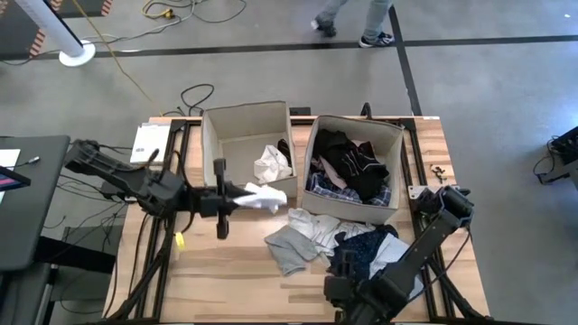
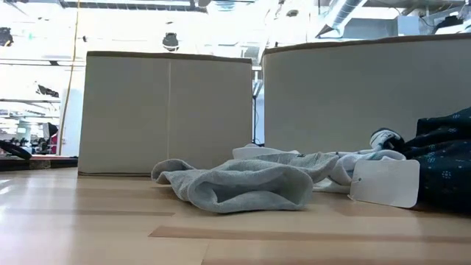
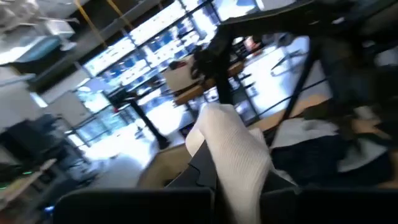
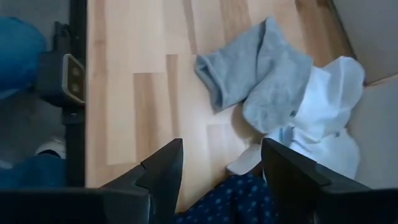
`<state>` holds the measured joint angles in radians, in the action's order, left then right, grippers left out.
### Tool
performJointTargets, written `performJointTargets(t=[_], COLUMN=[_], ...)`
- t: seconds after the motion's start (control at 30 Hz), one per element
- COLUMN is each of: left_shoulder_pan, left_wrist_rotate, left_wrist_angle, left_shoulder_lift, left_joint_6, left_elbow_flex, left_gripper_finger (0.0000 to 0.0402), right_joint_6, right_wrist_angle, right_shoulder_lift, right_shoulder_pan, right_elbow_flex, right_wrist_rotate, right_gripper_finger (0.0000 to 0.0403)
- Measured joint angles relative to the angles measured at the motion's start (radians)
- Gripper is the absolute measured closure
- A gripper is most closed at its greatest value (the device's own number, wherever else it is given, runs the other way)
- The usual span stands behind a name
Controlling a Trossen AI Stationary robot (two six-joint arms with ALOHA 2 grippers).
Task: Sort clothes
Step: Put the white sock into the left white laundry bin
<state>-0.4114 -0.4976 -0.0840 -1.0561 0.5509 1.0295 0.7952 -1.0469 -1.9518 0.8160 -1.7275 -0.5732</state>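
My left gripper (image 1: 237,200) is shut on a white garment (image 1: 264,198), just on the near side of the left beige box (image 1: 217,135). Another white garment (image 1: 271,164) lies inside that box. The right beige box (image 1: 397,144) holds black and plaid clothes (image 1: 348,167). On the table lie a grey garment (image 1: 291,246), a white one (image 1: 318,224) and a navy dotted one (image 1: 368,251). My right gripper (image 4: 221,163) is open above the navy dotted garment (image 4: 230,199) and touches nothing. Neither gripper shows in the low view. My left gripper pinches the white garment's end (image 3: 231,183) between its two fingers, in several bunched layers. The fingers reach about level from the table's left. The cloth sticks out past the fingertips (image 3: 227,130), lifted clear of the table.
The two boxes stand side by side at the table's far side. A white tag (image 2: 384,182) lies beside the navy dotted garment (image 2: 449,158). Bare wood (image 1: 226,271) lies at the near left. A person's legs (image 1: 361,23) show on the floor beyond the table.
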Motion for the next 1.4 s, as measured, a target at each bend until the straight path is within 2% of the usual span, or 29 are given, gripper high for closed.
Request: performJointTargets(t=[0.27, 0.53, 0.6, 0.77, 0.97, 1.13, 1.4], left_shoulder_pan=[0.158, 0.384, 0.448, 0.603, 0.759, 0.844, 0.862], left_wrist_rotate=[-0.019, -0.01, 0.024, 0.184, 0.339, 0.47, 0.529], left_wrist_angle=[0.197, 0.432, 0.491, 0.6, 0.718, 0.757, 0.747], left_shoulder_lift=[0.0, -0.003, -0.008, -0.032, -0.111, -0.213, -0.288], left_joint_6=[0.032, -0.031, -0.06, -0.132, -0.165, -0.201, -0.208], left_elbow_flex=[0.111, 0.128, 0.128, 0.128, 0.128, 0.127, 0.127], left_gripper_finger=[0.04, 0.0399, 0.0398, 0.0397, 0.039, 0.0355, 0.0247], right_joint_6=[0.078, 0.098, 0.098, 0.098, 0.098, 0.099, 0.121], right_wrist_angle=[0.004, 0.016, 0.016, 0.014, 0.01, 0.007, 0.006], right_shoulder_lift=[0.0, 0.0, 0.0, 0.0, 0.0, 0.0, 0.0], right_shoulder_pan=[0.031, 0.042, 0.042, 0.042, 0.043, 0.051, 0.054], right_elbow_flex=[0.0, 0.0, 0.0, 0.0, 0.0, 0.0, 0.0], right_wrist_rotate=[-0.001, -0.001, -0.001, -0.002, -0.002, -0.002, -0.006], right_gripper_finger=[0.018, 0.018, 0.018, 0.018, 0.018, 0.018, 0.018])
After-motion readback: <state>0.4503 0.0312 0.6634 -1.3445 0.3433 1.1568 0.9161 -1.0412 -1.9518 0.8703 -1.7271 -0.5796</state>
